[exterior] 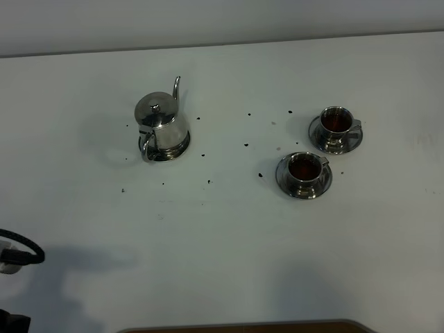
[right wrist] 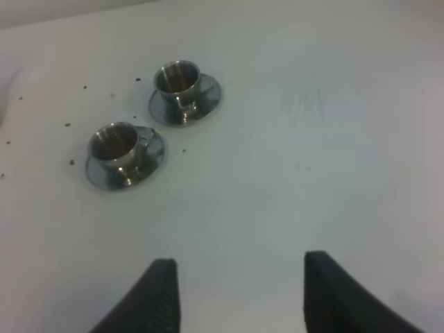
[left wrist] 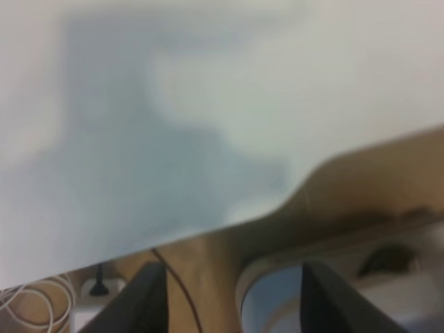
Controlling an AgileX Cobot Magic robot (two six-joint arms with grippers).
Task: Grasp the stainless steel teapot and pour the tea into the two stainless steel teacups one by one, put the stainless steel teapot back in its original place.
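The stainless steel teapot (exterior: 161, 125) stands upright on its round steel coaster (exterior: 182, 146) at the left of the white table, spout pointing to the far side. Two small steel teacups on saucers stand at the right, one farther (exterior: 336, 121) and one nearer (exterior: 304, 168), both holding dark tea. They also show in the right wrist view, the farther cup (right wrist: 178, 80) and the nearer cup (right wrist: 115, 143). My right gripper (right wrist: 239, 295) is open and empty, well short of the cups. My left gripper (left wrist: 232, 302) is open and empty over the table's near edge.
Small dark specks (exterior: 246, 145) are scattered on the white table (exterior: 229, 229) between teapot and cups. A part of the left arm with a black cable (exterior: 17, 251) shows at the lower left corner. Cables and a socket (left wrist: 97, 286) lie below the table edge.
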